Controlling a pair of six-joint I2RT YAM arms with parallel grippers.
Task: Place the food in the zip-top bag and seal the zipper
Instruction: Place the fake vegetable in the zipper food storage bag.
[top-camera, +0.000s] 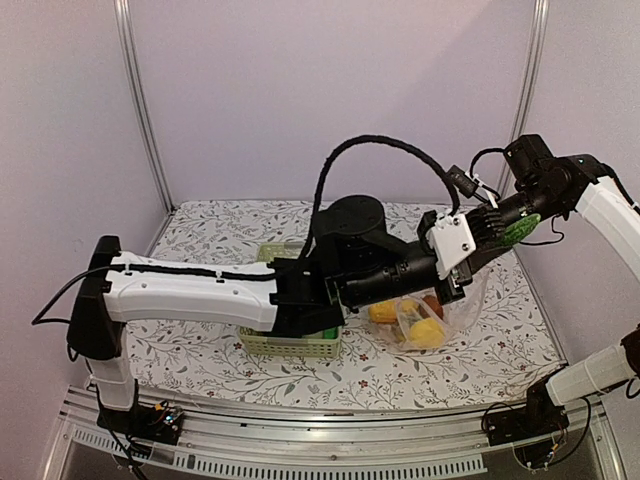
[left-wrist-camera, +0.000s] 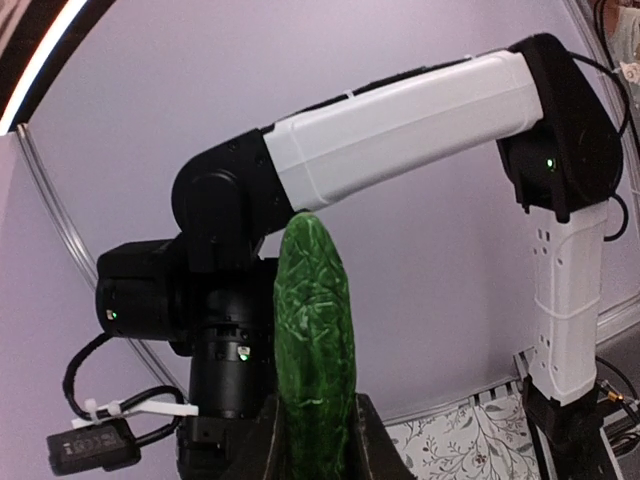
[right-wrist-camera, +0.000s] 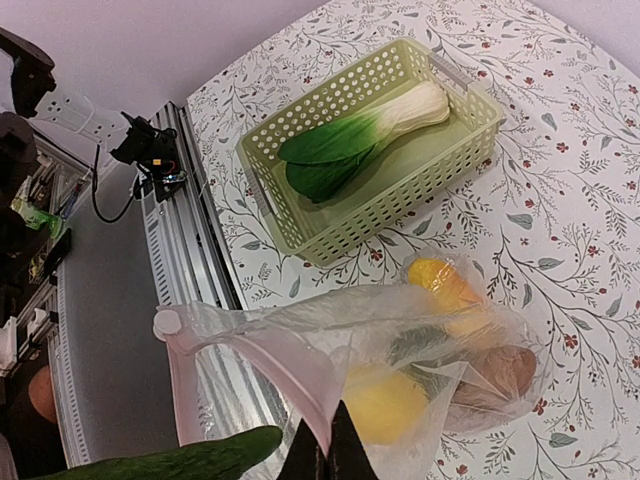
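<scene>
The right gripper (right-wrist-camera: 320, 455) has its jaws together, pinching the film of the zip-top bag (right-wrist-camera: 300, 345), which holds yellow lemons (right-wrist-camera: 385, 402) and a brown-orange piece (right-wrist-camera: 505, 370). The left gripper (left-wrist-camera: 315, 450) has its jaws clamped on the cucumber (left-wrist-camera: 315, 330), near the bag. Beyond, the bok choy (right-wrist-camera: 350, 140) lies in a pale green lattice basket (right-wrist-camera: 400, 200) on the floral-print surface (right-wrist-camera: 560, 230). Lilac walls (top-camera: 330, 90) stand behind.

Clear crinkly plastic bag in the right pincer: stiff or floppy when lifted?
Likely floppy: the clear crinkly plastic bag droops in folds from the right pincer. The yellow toy lemon inside probably drags its bottom down, so expect sagging, maybe swinging.
</scene>
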